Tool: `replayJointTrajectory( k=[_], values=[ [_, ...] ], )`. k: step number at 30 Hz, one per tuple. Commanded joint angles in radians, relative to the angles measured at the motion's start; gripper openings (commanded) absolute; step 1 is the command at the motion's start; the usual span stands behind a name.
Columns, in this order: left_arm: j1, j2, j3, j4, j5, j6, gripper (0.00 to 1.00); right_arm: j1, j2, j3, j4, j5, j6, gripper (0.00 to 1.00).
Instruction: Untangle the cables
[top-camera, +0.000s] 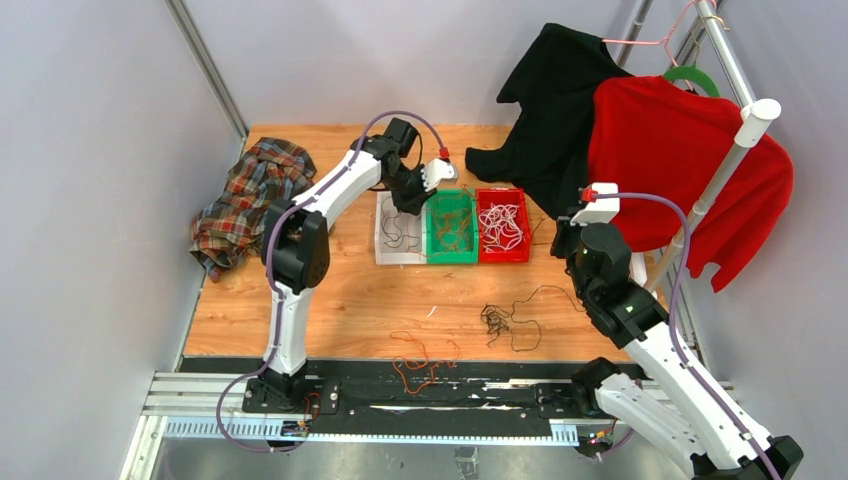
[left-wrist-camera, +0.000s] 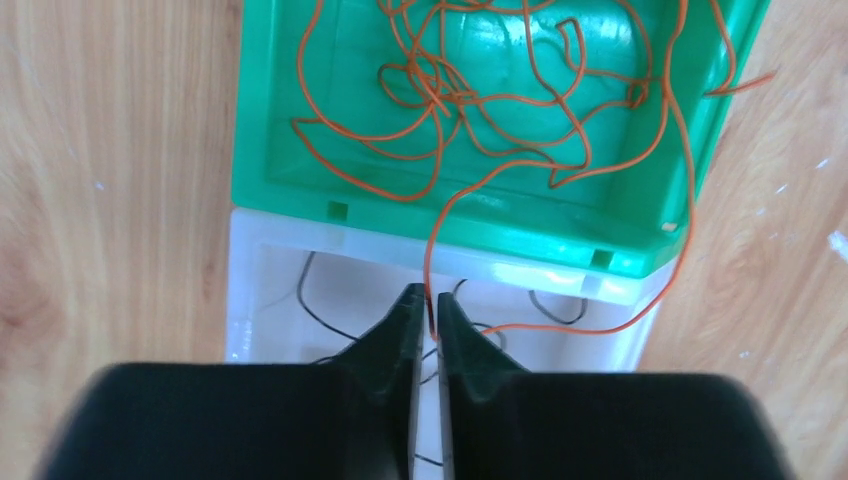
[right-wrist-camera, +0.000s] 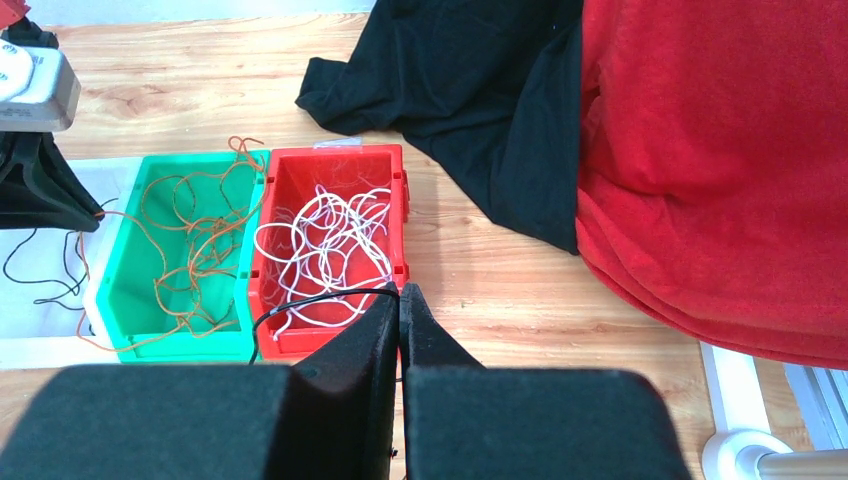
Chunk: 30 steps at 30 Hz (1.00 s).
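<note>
My left gripper (left-wrist-camera: 427, 298) is shut on an orange cable (left-wrist-camera: 436, 215) that runs up into the green bin (left-wrist-camera: 250, 120). It hovers over the white bin (left-wrist-camera: 250, 290), which holds thin black cables (left-wrist-camera: 315, 310). In the top view it (top-camera: 410, 205) is at the bins' left end. My right gripper (right-wrist-camera: 398, 292) is shut on a black cable (right-wrist-camera: 310, 297) near the red bin (right-wrist-camera: 330, 165), which holds white cables (right-wrist-camera: 320, 240). A black tangle (top-camera: 497, 320) and an orange tangle (top-camera: 420, 360) lie on the table in front.
A plaid shirt (top-camera: 250, 200) lies at the table's left edge. A black garment (top-camera: 555, 110) and a red garment (top-camera: 680, 150) hang from a rack (top-camera: 735, 150) at the back right, draping onto the table. A metal rail (top-camera: 400, 400) runs along the near edge.
</note>
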<state>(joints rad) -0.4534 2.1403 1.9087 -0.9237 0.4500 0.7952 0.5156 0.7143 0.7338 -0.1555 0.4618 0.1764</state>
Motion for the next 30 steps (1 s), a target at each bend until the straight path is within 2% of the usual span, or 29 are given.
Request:
replayJointTrajectory(
  k=[1,10,13,16,20,24,30],
  values=[
    [0.005,-0.021,0.023,-0.009,0.048,0.009,0.01,-0.014,-0.006,0.022,-0.009,-0.005,0.009,0.01],
    [-0.008,-0.156,0.02,-0.015,0.1,-0.094,0.01,-0.014,0.003,0.022,0.002,-0.006,0.011,0.01],
    [-0.03,-0.16,0.038,-0.017,0.129,-0.16,0.01,-0.014,0.006,0.02,0.004,-0.005,0.011,0.01],
    [-0.066,-0.16,0.046,-0.015,0.13,-0.156,0.01,-0.015,0.009,0.016,0.005,-0.005,0.013,0.01],
    [-0.103,-0.096,0.1,0.005,0.101,-0.188,0.01,-0.014,0.016,0.013,0.011,-0.04,0.018,0.01],
    [-0.131,-0.047,0.107,0.112,0.031,-0.198,0.01,-0.014,0.018,0.012,0.011,-0.041,0.02,0.01],
    [-0.156,-0.019,-0.001,0.38,-0.117,-0.179,0.01,-0.014,0.014,0.007,0.006,-0.038,0.024,0.01]
  ],
)
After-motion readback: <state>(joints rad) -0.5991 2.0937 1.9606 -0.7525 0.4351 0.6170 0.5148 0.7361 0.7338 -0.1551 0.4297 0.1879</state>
